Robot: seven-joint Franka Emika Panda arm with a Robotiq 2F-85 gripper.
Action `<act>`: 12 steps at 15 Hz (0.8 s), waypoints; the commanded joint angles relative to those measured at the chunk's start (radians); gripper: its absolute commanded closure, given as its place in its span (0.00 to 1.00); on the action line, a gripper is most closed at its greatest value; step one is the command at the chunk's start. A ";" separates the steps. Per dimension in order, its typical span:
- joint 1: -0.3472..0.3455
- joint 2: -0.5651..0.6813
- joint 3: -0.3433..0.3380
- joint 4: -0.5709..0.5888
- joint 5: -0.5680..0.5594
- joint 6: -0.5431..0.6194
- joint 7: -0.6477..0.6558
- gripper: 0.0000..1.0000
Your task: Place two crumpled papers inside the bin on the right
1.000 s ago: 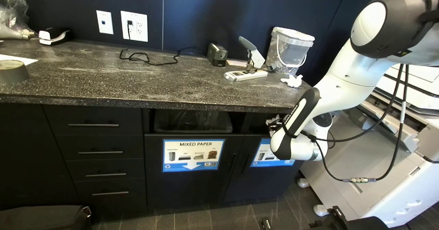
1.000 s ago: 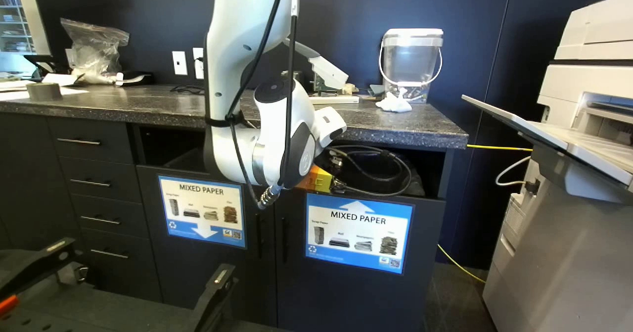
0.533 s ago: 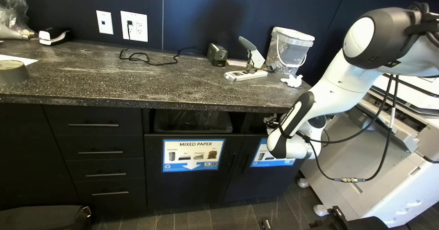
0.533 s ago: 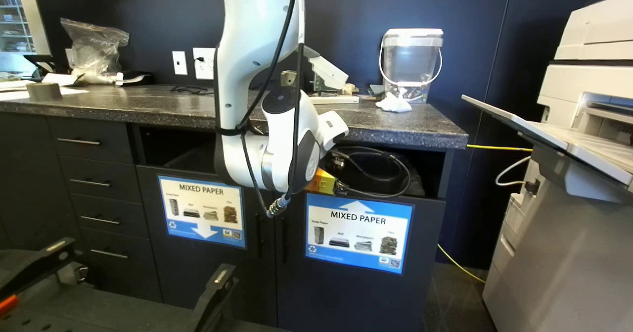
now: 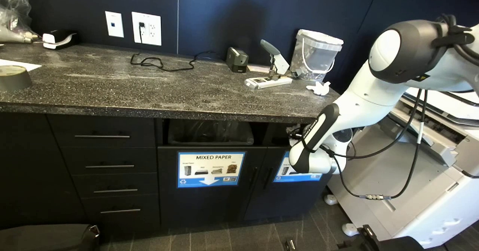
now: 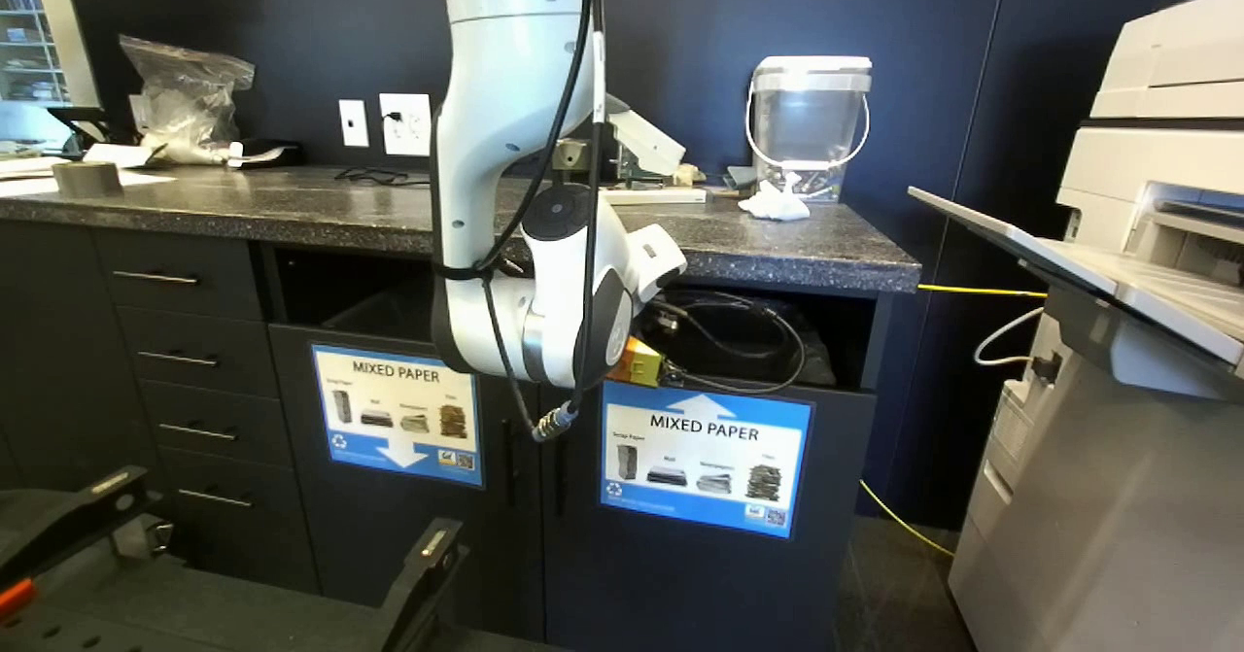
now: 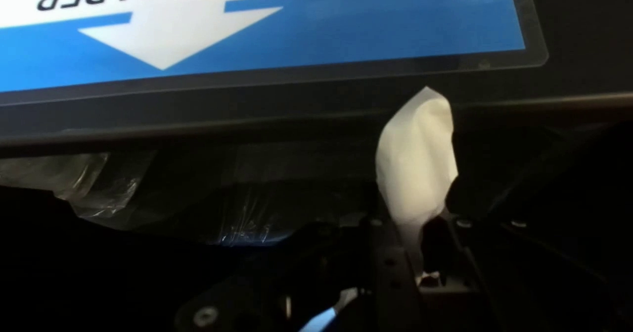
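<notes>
My gripper (image 7: 418,215) is shut on a white crumpled paper (image 7: 418,159), which sticks out past the fingertips in the wrist view. The bin with the mostly blue label is the right-hand one; its front panel shows in both exterior views (image 6: 680,574) (image 5: 282,202), and its label fills the top of the wrist view (image 7: 371,30). The held paper is at the bin's dark slot, close to the front panel's edge. The arm hides most of the gripper in both exterior views. Another white crumpled paper lies on the counter near its right end in both exterior views (image 5: 320,88) (image 6: 777,205).
The counter (image 5: 168,90) overhangs the slot from above. A translucent bucket (image 6: 812,113) stands behind the loose paper, beside a stapler (image 5: 275,66). The matching bin with the paler label (image 6: 398,414) is on the left. A printer (image 6: 1098,341) stands at the right.
The arm has moved lower and slightly left in an exterior view, lower and slightly right in the other angle. The paper on the counter has not moved.
</notes>
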 commanded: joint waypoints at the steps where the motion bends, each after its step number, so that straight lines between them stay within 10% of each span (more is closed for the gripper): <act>1: -0.016 0.035 0.018 0.048 -0.035 0.028 0.004 0.61; 9: -0.033 0.029 0.033 0.047 -0.098 0.049 0.003 0.01; 12: -0.027 0.013 0.030 0.033 -0.133 0.050 -0.004 0.00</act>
